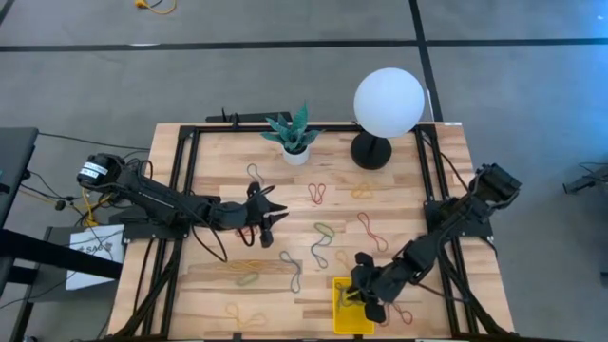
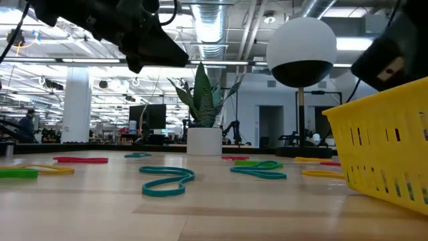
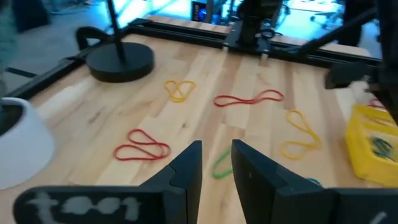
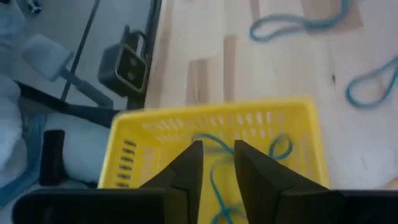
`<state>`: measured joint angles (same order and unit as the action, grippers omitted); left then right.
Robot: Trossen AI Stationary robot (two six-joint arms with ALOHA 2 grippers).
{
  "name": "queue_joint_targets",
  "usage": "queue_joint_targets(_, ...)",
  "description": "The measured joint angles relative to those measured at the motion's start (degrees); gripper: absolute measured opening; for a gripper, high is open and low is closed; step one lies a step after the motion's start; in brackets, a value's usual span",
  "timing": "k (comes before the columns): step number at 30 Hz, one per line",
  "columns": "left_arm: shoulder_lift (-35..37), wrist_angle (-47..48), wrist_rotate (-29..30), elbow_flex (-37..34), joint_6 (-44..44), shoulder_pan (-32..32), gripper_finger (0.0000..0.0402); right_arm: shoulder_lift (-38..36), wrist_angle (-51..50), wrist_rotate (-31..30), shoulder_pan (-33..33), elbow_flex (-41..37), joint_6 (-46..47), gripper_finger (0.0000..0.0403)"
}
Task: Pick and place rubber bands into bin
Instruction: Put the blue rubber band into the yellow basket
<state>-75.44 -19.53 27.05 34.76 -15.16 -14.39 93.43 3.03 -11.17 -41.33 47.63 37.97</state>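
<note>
Rubber bands lie scattered flat on the wooden table: red [image 1: 316, 194], yellow [image 1: 362, 191], green [image 1: 324, 230] and teal [image 1: 318, 252] ones among them. The yellow bin [image 1: 350, 309] sits near the table's near edge, right of centre. My right gripper [image 1: 366, 296] hovers over the bin, open, and in its wrist view [image 4: 217, 155] a teal band [image 4: 273, 146] lies inside the bin [image 4: 211, 124]. My left gripper [image 1: 275, 217] is open above the table's left-centre. Its wrist view [image 3: 216, 158] shows a green band [image 3: 221, 165] on the table beyond the fingers.
A white plant pot [image 1: 295, 152] and a globe lamp [image 1: 389, 100] on a black base stand at the far edge. Black frame rails run along the left and right sides. Several bands lie on the near left, such as a yellow one [image 1: 242, 313]. The bin [image 2: 388, 154] fills the low view's right.
</note>
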Motion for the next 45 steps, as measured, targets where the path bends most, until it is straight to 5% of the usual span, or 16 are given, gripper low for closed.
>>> queue_joint_targets(7,-1.21,0.11,-5.49,0.00,-0.33,-0.74,0.0075,-0.07,-6.49,0.62,0.58,6.11,-5.81,0.0108)
queue_joint_targets(15,-12.02,-4.98,-11.68,0.02,-2.29,-2.21,0.0075,-0.11,-22.77,-6.93,2.76,11.85,-6.55,0.0101)
queue_joint_targets(24,-25.89,-10.75,-23.82,4.71,0.74,-2.36,0.0075,-0.11,-24.46,-6.87,3.62,12.01,-6.53,0.0098)
queue_joint_targets(30,-31.04,-2.14,-28.69,11.77,5.15,-3.02,0.0075,-0.11,-24.86,-6.81,3.57,12.01,-6.53,0.0098)
queue_joint_targets(40,-31.49,9.92,-29.14,15.59,3.63,-4.57,0.0075,-0.11,-26.02,-6.70,3.12,12.03,-5.93,0.0098)
queue_joint_targets(45,-31.40,14.05,-23.73,15.74,3.96,-5.01,0.0072,-0.11,-26.18,-6.72,3.07,12.03,-5.92,0.0098)
